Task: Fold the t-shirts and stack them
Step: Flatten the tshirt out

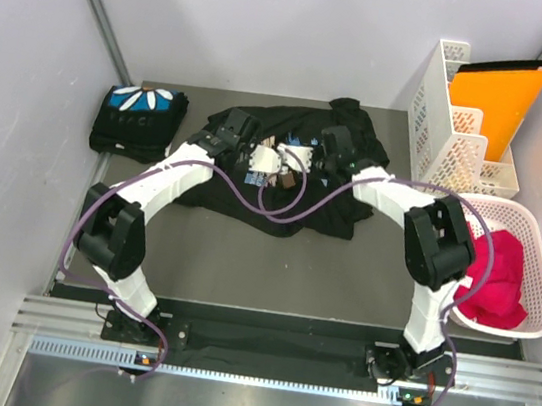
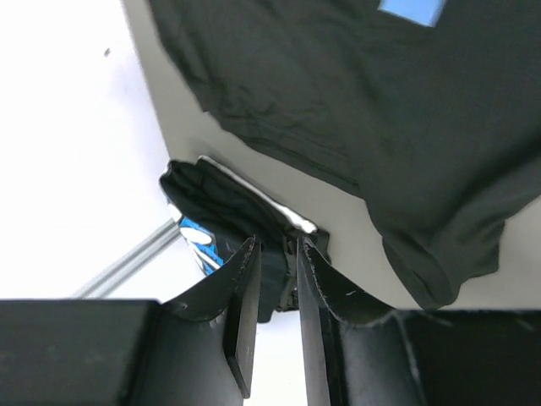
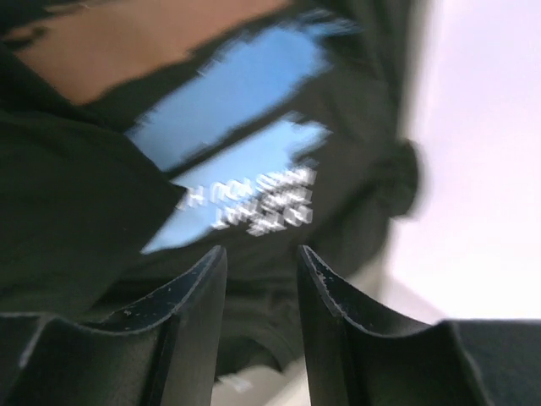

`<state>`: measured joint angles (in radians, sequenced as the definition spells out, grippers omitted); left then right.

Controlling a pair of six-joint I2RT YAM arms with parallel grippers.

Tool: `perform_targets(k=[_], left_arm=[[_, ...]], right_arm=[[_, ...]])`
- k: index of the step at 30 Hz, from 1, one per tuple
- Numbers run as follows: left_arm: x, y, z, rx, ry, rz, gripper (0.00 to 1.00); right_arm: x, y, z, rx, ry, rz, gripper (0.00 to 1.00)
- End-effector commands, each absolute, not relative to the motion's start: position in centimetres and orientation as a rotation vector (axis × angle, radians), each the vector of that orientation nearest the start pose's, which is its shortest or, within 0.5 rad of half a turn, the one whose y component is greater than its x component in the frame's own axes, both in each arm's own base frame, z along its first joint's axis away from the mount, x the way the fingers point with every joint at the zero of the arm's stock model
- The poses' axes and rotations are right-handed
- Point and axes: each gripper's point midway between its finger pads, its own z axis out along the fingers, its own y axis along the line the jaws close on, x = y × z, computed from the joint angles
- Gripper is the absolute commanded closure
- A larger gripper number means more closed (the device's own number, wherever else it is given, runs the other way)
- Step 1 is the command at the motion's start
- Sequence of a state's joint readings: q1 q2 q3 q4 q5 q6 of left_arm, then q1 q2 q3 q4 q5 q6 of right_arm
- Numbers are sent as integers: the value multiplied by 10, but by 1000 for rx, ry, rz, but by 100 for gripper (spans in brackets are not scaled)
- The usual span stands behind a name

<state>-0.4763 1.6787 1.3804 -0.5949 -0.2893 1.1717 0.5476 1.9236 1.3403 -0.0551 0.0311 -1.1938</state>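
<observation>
A folded black t-shirt (image 1: 138,121) with a blue print and white petals lies at the back left of the table; it also shows beyond my left fingers (image 2: 215,199). A second black t-shirt (image 1: 328,214) lies spread and rumpled in the middle, its blue-and-tan print with white text (image 3: 245,93) facing up. My left gripper (image 1: 220,133) hovers at that shirt's left edge, slightly open (image 2: 277,244), with nothing between its fingers. My right gripper (image 1: 335,141) is over the shirt's right part, open (image 3: 262,251) just above the cloth below the print and holding nothing.
A white slotted rack (image 1: 455,118) with an orange folder (image 1: 493,98) stands at the back right. A white laundry basket (image 1: 539,291) with pink cloth (image 1: 496,275) sits at the right edge. Walls close in on the left, back and right.
</observation>
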Motion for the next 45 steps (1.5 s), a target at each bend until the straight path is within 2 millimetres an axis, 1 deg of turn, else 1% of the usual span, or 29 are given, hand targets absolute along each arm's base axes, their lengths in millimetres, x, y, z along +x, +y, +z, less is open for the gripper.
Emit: perform_targets(k=[1,2,3,4,5,6,7,8,12,13,14,15,16,17,18,19,20,21,25,28,30,31,32,34,35,37,39,41,45], left_arm=[[425,-128,180,1772,1783,640,71],[424,-127,180,1772,1783,640,71],[424,-127,180,1770,1784,640,71],[424,-127,180,1774,1785,640,71],[424,-127,179,1776,1786,639,71],[423,-127,179,1777,1786,637,71],[422,-127,180,1779,1787,637,71],[422,-126,179,1783,1788,639,71],[422,-129,180,1787,1782,631,71],[421,-130,179,1788,1783,626,71],[419,-130,178,1798,1785,620,71],[418,-131,178,1801,1783,610,71],[417,-131,176,1798,1791,602,68],[415,-129,174,1791,1803,596,66],[411,-128,168,1805,1812,588,64],[410,-127,165,1808,1813,586,64],[409,-126,164,1805,1814,587,64],[407,-125,156,1811,1823,585,64],[401,-120,145,1813,1862,576,65],[401,-114,139,1817,1870,583,65],[403,-101,132,1813,1893,597,65],[407,-98,133,1797,1888,609,65],[408,-89,131,1780,1911,607,65],[412,-80,132,1758,1919,604,65],[414,-70,131,1732,1943,607,65],[418,-62,131,1710,1950,613,65],[418,-49,126,1700,1976,619,66],[417,-39,122,1685,2003,619,66],[417,-31,118,1681,2020,616,66]], right_arm=[[505,243,134,-1597,1689,4,61],[488,236,119,-1639,1799,120,60],[489,226,116,-1633,1844,188,61],[494,233,120,-1628,1833,269,61],[483,229,113,-1645,1884,332,60],[484,223,113,-1657,1882,353,59],[486,223,112,-1655,1883,377,59],[480,220,109,-1664,1910,400,58],[477,208,100,-1687,1947,433,57],[476,209,100,-1677,1946,467,57],[476,207,101,-1652,1953,489,57],[479,203,102,-1577,1993,521,57],[475,205,104,-1516,2002,594,57],[483,208,110,-1396,2031,632,57],[487,201,114,-1325,2042,662,57],[484,207,115,-1283,2031,750,57],[485,206,117,-1232,2048,788,57],[484,209,115,-1217,2048,825,57],[479,215,107,-1190,2070,895,57],[481,217,100,-1169,2083,908,58],[482,218,96,-1142,2099,927,58],[483,219,96,-1134,2095,931,58],[481,223,95,-1136,2099,944,59],[480,226,88,-1145,2117,935,58],[479,228,85,-1155,2118,934,59],[478,229,78,-1169,2133,935,59],[477,232,70,-1167,2149,949,59],[476,237,68,-1165,2163,970,59],[475,248,68,-1197,2152,954,59]])
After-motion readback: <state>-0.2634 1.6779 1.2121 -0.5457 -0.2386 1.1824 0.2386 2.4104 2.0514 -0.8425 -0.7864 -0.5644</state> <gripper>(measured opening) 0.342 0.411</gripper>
